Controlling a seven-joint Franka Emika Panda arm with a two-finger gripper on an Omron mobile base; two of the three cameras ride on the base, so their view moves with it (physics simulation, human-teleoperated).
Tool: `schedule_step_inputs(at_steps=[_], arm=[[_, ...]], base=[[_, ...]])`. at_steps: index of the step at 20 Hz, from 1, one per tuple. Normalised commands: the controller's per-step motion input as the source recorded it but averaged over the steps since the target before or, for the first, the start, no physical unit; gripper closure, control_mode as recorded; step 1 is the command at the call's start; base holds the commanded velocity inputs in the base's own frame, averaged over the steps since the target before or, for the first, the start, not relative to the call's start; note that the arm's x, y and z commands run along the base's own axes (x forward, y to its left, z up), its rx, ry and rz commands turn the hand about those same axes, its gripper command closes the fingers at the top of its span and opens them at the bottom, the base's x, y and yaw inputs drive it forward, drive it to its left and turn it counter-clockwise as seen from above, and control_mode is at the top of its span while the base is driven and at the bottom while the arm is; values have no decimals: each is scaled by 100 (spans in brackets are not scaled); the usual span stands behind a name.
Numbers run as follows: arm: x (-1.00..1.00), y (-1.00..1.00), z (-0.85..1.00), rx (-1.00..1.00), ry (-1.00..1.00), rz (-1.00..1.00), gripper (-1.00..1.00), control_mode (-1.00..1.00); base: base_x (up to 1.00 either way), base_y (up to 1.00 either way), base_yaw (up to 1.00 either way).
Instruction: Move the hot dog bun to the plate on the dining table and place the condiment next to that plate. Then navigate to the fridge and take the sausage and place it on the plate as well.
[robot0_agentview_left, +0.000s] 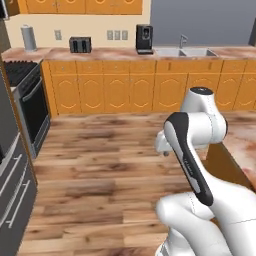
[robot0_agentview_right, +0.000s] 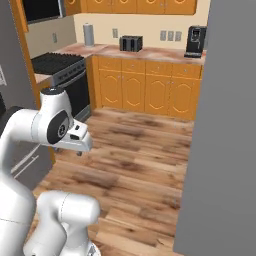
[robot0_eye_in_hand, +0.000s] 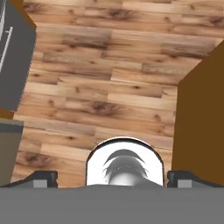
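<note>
Tool (robot0_eye_in_hand: 112, 177) spread wide, empty, tips at the far left and right of the hand view, above bare wooden floor (robot0_eye_in_hand: 105, 87). Arm folded over the base, mid-kitchen. Fridge (robot0_agentview_left: 12, 175) at left edge, grey steel, bar handles visible, doors shut. Dining table (robot0_agentview_left: 245, 142) at right edge, a reddish marbled corner just beside the arm. Black oven (robot0_agentview_left: 30, 107) beyond the fridge. Toaster (robot0_agentview_left: 80, 45), coffee machine (robot0_agentview_left: 144, 39) and sink (robot0_agentview_left: 185, 52) along the far counter (robot0_agentview_left: 100, 52).
</note>
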Motion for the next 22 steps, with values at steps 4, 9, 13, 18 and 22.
schedule_step_inputs(at_steps=[4,9,13,18,22], arm=[[0,0,0,0,0,0,-100,100],[0,0,0,0,0,0,-100,100],[0,0,0,0,0,0,-100,100],[0,0,0,0,0,0,-100,100],[0,0,0,0,0,0,-100,100]], base=[[100,85,-16],[100,73,-10],[100,20,1],[100,0,27],[100,-1,51]])
